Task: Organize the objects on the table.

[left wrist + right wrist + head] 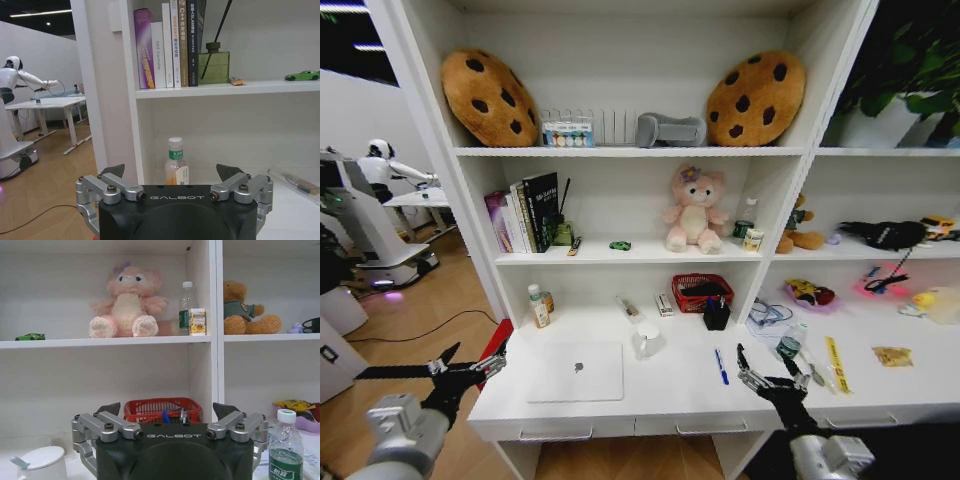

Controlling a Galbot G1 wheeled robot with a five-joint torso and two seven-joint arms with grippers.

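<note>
So far nothing looks tidied yet, and both grippers hold nothing. In the head view the left gripper (470,368) sits at the lower left of the frame, just off the left end of the white desk (670,405). Its jaws are spread wide. The right gripper (770,375) is at the lower right, over the front edge of the desk, and its jaws are wide apart too.

The closest task thing is the silver laptop (576,371). It lies shut and flat in the lower middle of the frame, just beside the left gripper but not between its jaws. The blue pen (721,366) lies on the desk in the lower right part of the frame, near the right gripper and a little toward the middle from it. It is not between those jaws either.

Farther back on the desk stand a white cup (647,339), a red basket (701,291) and a black pen holder (717,315).

Farthest of all, the tiny green toy car (620,245) sits on the shelf near the middle of the frame, beside the pink plush bear (695,210). It is well apart from both grippers.

I think the whole job is still left: laptop, pen and car all wait to be moved.
</note>
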